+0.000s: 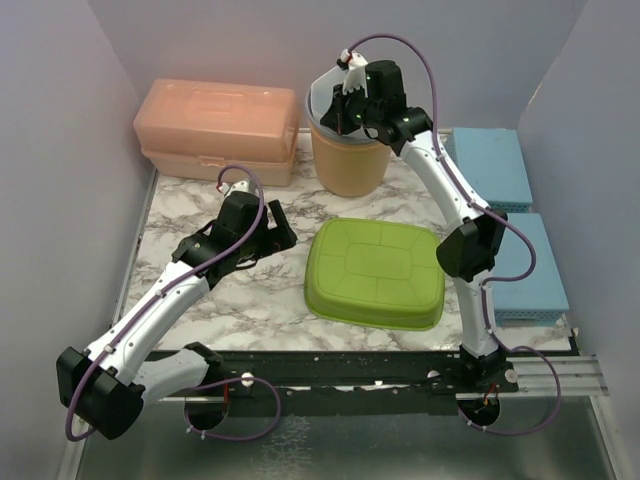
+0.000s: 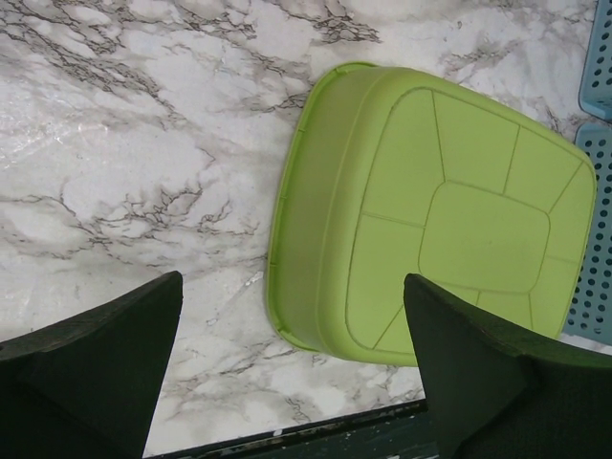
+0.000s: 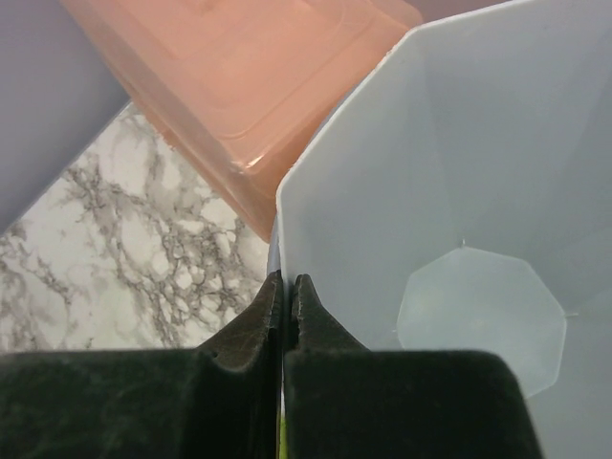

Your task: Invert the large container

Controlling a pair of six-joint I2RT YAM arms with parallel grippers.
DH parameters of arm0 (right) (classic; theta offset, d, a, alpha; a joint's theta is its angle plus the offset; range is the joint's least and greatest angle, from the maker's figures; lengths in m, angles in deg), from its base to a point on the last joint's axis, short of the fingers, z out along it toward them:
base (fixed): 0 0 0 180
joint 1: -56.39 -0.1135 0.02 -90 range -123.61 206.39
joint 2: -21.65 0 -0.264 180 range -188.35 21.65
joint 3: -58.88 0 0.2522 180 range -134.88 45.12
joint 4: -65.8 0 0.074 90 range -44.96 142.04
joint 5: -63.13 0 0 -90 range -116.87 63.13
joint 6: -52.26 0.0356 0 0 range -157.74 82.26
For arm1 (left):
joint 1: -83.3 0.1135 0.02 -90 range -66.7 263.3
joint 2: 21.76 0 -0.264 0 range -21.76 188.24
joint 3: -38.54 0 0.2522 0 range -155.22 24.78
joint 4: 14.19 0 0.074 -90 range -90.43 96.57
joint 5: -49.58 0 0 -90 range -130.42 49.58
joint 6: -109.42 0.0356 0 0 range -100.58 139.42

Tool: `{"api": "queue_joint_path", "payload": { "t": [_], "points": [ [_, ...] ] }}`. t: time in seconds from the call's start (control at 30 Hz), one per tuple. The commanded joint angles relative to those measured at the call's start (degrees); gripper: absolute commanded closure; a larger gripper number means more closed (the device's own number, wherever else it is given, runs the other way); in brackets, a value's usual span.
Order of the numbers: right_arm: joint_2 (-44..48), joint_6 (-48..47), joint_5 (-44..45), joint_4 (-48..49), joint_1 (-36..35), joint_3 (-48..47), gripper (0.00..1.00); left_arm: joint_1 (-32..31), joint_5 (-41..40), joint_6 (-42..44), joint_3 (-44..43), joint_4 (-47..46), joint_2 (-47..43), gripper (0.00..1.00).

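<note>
A lime-green rectangular container (image 1: 376,272) lies bottom-up on the marble table (image 1: 200,210); it also shows in the left wrist view (image 2: 430,210). My left gripper (image 1: 272,232) is open and empty just left of it, with its jaws wide apart in the left wrist view (image 2: 294,279). A pale blue-white container (image 1: 322,100) stands upright inside an orange bucket (image 1: 348,162) at the back. My right gripper (image 1: 347,97) is shut on the pale container's thin rim. In the right wrist view (image 3: 287,283) one finger is inside the wall (image 3: 478,163) and one outside.
A salmon lidded box (image 1: 218,130) stands at the back left, close to the bucket, and shows in the right wrist view (image 3: 258,76). Two blue baskets (image 1: 495,165) (image 1: 530,268) line the right side. Grey walls enclose the table; a black rail (image 1: 350,365) runs along its front edge.
</note>
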Motion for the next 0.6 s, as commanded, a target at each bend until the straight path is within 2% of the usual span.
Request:
{"api": "queue_joint_path", "payload": {
  "t": [0.0, 0.17, 0.33, 0.57],
  "points": [
    [3.8, 4.4, -8.6, -2.9, -1.7, 2.6, 1.0, 0.3, -3.2, 0.9, -2.0, 2.0, -1.0, 0.01],
    [6.4, 6.0, -10.4, -2.6, -2.9, 5.3, 1.0, 0.3, -6.3, 1.0, -3.0, 3.2, -1.4, 0.01],
    [8.9, 8.7, -17.2, -2.8, -4.4, 8.0, 0.99, 0.4, -9.8, 1.5, -6.0, 6.2, -1.5, 0.01],
    [11.6, 10.8, -17.8, -0.1, -9.1, 12.4, 0.99, 0.5, -18.7, -0.6, -9.2, 10.3, -2.7, 0.01]
  ]
}}
